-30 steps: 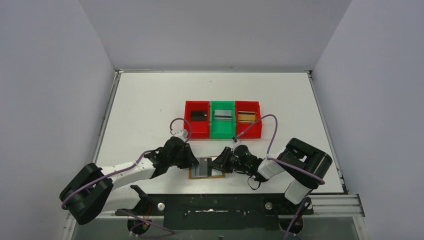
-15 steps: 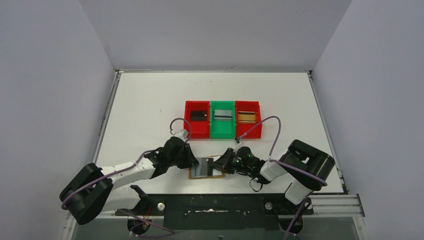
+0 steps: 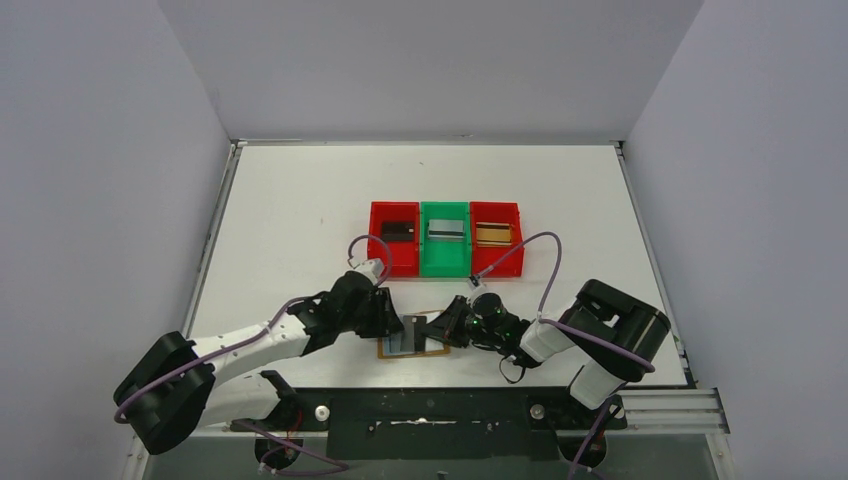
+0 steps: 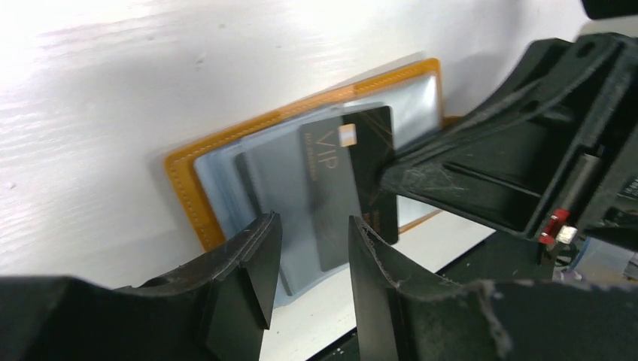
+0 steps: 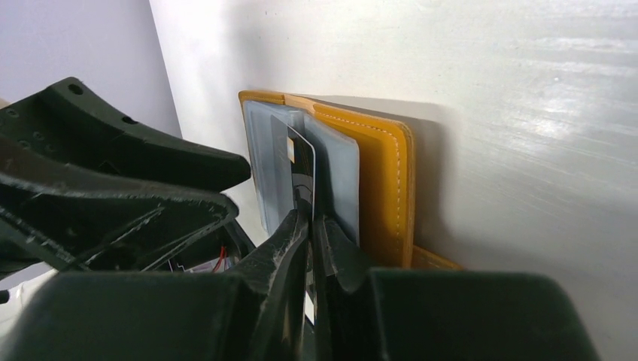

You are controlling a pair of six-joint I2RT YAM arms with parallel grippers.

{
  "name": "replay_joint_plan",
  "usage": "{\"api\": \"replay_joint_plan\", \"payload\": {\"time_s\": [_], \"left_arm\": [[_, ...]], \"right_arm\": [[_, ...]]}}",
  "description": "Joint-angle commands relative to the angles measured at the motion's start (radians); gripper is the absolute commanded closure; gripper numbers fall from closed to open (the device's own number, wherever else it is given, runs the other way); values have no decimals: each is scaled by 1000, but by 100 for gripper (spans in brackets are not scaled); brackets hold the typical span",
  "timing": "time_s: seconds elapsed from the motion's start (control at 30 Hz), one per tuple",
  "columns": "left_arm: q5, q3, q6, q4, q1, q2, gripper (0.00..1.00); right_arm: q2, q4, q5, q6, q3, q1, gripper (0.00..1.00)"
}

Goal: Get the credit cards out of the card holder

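Note:
The tan card holder (image 3: 427, 350) lies open near the table's front edge, its pale blue-grey pockets (image 4: 222, 177) facing up. My right gripper (image 5: 311, 222) is shut on a black VIP card (image 4: 353, 173) and holds it on edge, partly out of a pocket. In the top view the right gripper (image 3: 432, 330) is at the holder's right side. My left gripper (image 4: 310, 241) is open and empty over the holder's left end (image 3: 395, 322); I cannot tell whether it touches. The holder's tan cover (image 5: 380, 188) shows behind the card (image 5: 301, 162).
Three bins stand in a row behind the holder: a red bin (image 3: 380, 250) with a black card (image 3: 397, 231), a green bin (image 3: 445, 262) with a silver-grey card (image 3: 446, 230), and a red bin (image 3: 515, 250) with a gold-brown card (image 3: 492, 234). The table's front edge is right beside the holder.
The black card is still partly in the holder, on edge in my right gripper. My left arm has shifted slightly to the right.

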Motion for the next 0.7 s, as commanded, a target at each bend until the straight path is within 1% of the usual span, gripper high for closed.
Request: {"api": "replay_joint_plan", "payload": {"time_s": [0.0,0.1,0.17,0.2,0.27,0.3,0.4,0.6,0.67], "left_arm": [[52,90,86,-13,-32,-11,62],[91,93,93,15,-53,37,63],[92,83,81,32,-69,70,66],[84,77,67,32,-74,88,68],[20,69,29,-6,-77,108,72],[-8,65,12,-25,-79,114,75],[-52,44,-18,-54,-78,106,79],[-47,10,-41,-29,-79,89,82],[-45,11,-43,-27,-80,96,83]], "right_arm": [[8,-25,34,-11,10,-7,94],[9,-23,34,-10,10,-8,94],[6,-24,35,-11,9,-10,94],[4,-23,36,-11,9,-9,94],[-2,-23,40,-10,5,-9,94],[-6,-22,43,-10,3,-10,93],[-10,-11,39,-11,2,-10,91],[31,94,-25,-21,25,-9,83],[42,129,-28,-11,20,-8,83]]}}
